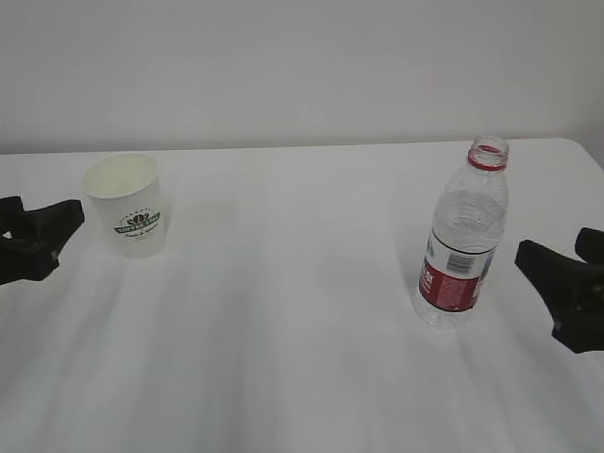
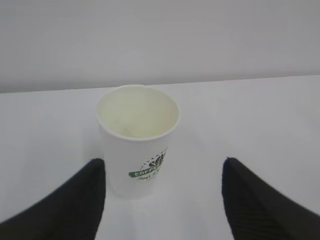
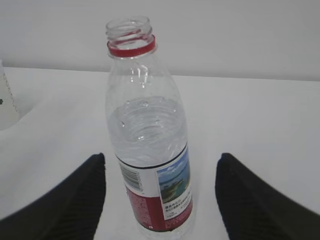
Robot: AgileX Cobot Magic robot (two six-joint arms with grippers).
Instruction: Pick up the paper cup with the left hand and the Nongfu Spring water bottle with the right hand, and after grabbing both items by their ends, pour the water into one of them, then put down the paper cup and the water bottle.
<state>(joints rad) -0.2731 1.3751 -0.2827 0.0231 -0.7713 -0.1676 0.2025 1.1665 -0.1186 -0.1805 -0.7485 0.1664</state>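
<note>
The paper cup (image 1: 126, 205) stands upright, mouth up, on the left of the white table (image 1: 283, 330); its inside looks dry. The Nongfu Spring water bottle (image 1: 462, 236) stands upright, uncapped, on the right, water (image 3: 147, 132) filling it to the shoulder. The left hand (image 1: 33, 236) sits just beside the cup, jaws spread, gripping nothing. The right hand (image 1: 566, 283) waits near the bottle, likewise spread. A plain pale wall (image 1: 302, 66) rises behind.

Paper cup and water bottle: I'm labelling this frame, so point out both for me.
paper cup (image 1: 129, 206), exterior view, on its white side wall above the green logo.
water bottle (image 1: 462, 231), exterior view, on the clear ribbed body above the red label.
</note>
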